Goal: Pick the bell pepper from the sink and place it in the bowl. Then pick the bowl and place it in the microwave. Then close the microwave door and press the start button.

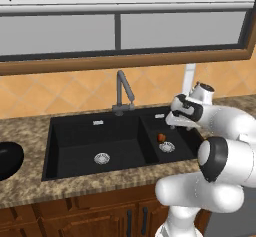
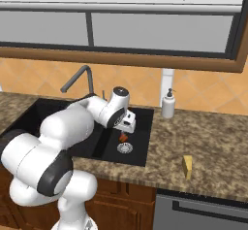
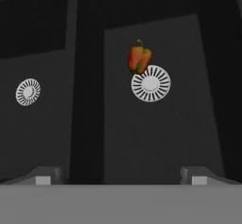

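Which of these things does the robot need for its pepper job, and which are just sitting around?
Needed:
- bell pepper, by the drain in the sink's small basin
- bowl, on the counter left of the sink
- gripper, open above the pepper

Just sitting around:
- faucet
- soap bottle
- yellow wedge on the counter

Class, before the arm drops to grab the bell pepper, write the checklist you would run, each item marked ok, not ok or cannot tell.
1. Gripper open, nothing between its fingertips: ok.
2. Bell pepper in the small basin of the sink, at the edge of the drain: ok.
3. Pepper centred between the fingertips in the hand view: not ok, it sits slightly off to one side.
4. Gripper above the small basin: ok.
5. Bowl on the counter left of the sink, ready to receive: ok.
6. Bowl empty: cannot tell.
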You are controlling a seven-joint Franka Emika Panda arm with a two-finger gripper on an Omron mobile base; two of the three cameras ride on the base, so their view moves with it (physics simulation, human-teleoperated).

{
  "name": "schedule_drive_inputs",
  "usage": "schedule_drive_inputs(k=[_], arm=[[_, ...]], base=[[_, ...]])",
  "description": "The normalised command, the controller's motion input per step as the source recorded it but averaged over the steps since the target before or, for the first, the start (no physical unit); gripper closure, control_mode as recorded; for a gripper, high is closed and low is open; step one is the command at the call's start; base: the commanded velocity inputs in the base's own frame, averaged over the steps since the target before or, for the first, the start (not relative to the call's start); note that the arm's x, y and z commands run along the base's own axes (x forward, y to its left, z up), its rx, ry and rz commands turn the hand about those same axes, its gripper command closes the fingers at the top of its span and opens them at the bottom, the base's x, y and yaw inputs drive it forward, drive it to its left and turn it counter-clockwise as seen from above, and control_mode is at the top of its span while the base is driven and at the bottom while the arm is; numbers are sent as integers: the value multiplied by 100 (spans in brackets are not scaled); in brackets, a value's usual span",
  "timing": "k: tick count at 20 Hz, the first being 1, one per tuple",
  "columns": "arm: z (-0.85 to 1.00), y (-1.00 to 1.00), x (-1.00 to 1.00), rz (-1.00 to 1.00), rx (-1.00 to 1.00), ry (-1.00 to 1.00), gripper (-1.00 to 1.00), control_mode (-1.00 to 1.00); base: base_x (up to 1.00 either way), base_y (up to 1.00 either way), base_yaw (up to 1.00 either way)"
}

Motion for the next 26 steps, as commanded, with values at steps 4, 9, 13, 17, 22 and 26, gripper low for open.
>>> schedule_drive_inputs(k=[4, 9, 13, 17, 22, 26], arm=[[-43, -7, 35, 0, 0, 7, -100, -100], [-44, -5, 48, 0, 0, 2, -100, -100], [-42, -1, 38, -2, 4, 1, -100, -100], [-31, 0, 30, -11, 3, 7, -100, -100], [-33, 0, 37, -9, 1, 4, -100, -100], [-35, 0, 42, -3, 1, 1, -100, -100]], base=[[0, 0, 0], [0, 0, 0], [0, 0, 0], [0, 0, 0], [0, 0, 0], [0, 0, 0]])
